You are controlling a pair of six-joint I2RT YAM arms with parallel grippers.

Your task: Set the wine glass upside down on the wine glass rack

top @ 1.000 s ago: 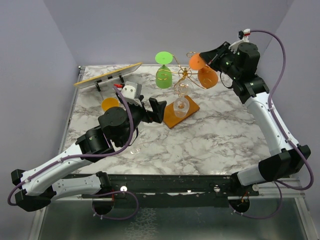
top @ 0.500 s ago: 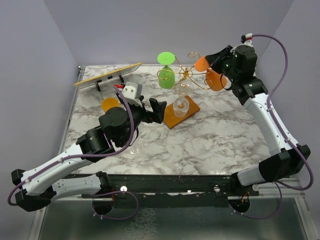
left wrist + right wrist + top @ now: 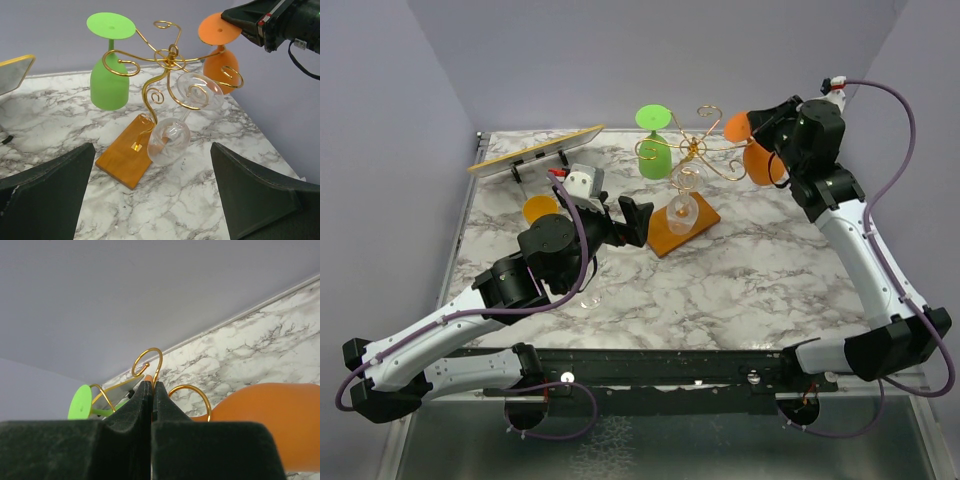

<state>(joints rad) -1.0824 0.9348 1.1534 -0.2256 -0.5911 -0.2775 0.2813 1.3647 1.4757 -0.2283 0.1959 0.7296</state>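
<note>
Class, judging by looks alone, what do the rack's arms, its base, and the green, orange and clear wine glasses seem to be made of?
Rack arms: shiny gold metal wire, thin and curled. Base: orange-brown, probably varnished wood. Green glass and orange glass: opaque, matte, likely plastic. Clear glass: transparent with bright glints; glass or clear plastic.

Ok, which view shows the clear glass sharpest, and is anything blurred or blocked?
Left wrist: clear glass sharp, soft highlights only. Top external: it nearly fades into the marble. Right wrist: the dark right claw blocks the lower frame, orange glass crowds the right corner.
</note>
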